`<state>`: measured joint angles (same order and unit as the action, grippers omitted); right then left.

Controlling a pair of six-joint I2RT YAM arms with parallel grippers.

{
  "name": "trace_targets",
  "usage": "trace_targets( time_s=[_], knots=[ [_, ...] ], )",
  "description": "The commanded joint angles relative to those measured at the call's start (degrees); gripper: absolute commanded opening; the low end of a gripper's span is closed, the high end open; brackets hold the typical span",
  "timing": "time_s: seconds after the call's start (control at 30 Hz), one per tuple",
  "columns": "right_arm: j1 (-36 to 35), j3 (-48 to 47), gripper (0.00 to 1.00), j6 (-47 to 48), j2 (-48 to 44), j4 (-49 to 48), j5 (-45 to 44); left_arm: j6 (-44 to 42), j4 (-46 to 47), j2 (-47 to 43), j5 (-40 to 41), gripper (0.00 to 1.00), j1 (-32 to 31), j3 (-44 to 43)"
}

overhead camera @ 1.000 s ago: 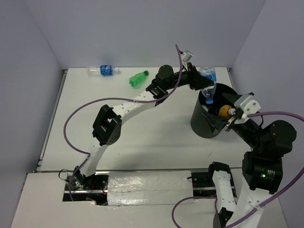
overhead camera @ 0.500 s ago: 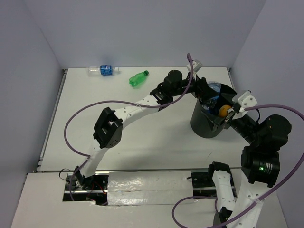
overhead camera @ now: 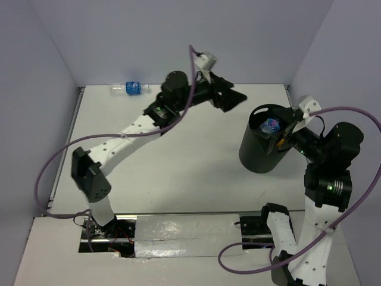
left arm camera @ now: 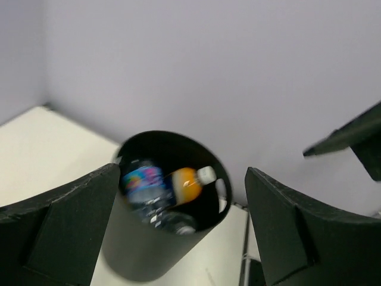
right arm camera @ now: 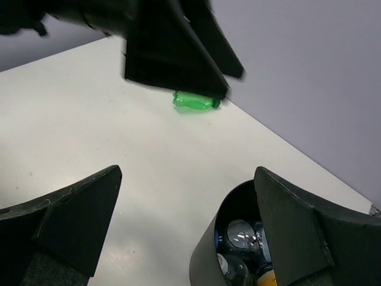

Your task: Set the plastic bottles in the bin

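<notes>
White tabletop [overhead camera: 178, 161] fills the enclosure, w/ the bin [overhead camera: 251, 154] standing upright on it, black & round, mouth open to the top.

Left arm [overhead camera: 128, 134] reaches in a long line toward the bin from the left & stops short of it. Right arm [overhead camera: 324, 179] rises just right of the bin.

Left gripper [overhead camera: 233, 100] hangs in the air up-left of the bin, apart from its rim, jaws spread wide, nothing btwn them. Right gripper [overhead camera: 284, 136] sits at the bin's right rim, jaws likewise spread wide & empty.

Inside the bin: orange bottle [left arm camera: 186, 183] w/ a white cap, lying against a clear bottle [left arm camera: 143, 180] w/ a blue label. There's more clear plastic under them, count hard to tell.

Outside the bin: green bottle [right arm camera: 195, 101] on its side on the tabletop, well left of the bin; in the right wrist view the left gripper partly covers it. Second clear bottle [overhead camera: 130, 89], blue label, also on its side, lies farther left of the bin than the green one, well apart from it.
</notes>
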<state>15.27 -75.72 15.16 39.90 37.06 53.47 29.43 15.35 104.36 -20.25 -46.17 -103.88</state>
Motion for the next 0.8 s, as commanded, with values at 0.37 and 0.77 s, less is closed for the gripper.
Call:
trace_targets(
  time_s=[0.37,0.77],
  knots=[
    [-32.6,-19.6,0.98,-17.4,43.0,-5.0,-25.1,5.1,-5.9,-46.1,15.3,0.99,27.1,46.6],
    [-41.7,-56.2,1.0,-51.0,87.4,-9.9,-53.8,-6.7,-14.5,-60.8,25.6,0.99,28.4,56.6]
  ],
)
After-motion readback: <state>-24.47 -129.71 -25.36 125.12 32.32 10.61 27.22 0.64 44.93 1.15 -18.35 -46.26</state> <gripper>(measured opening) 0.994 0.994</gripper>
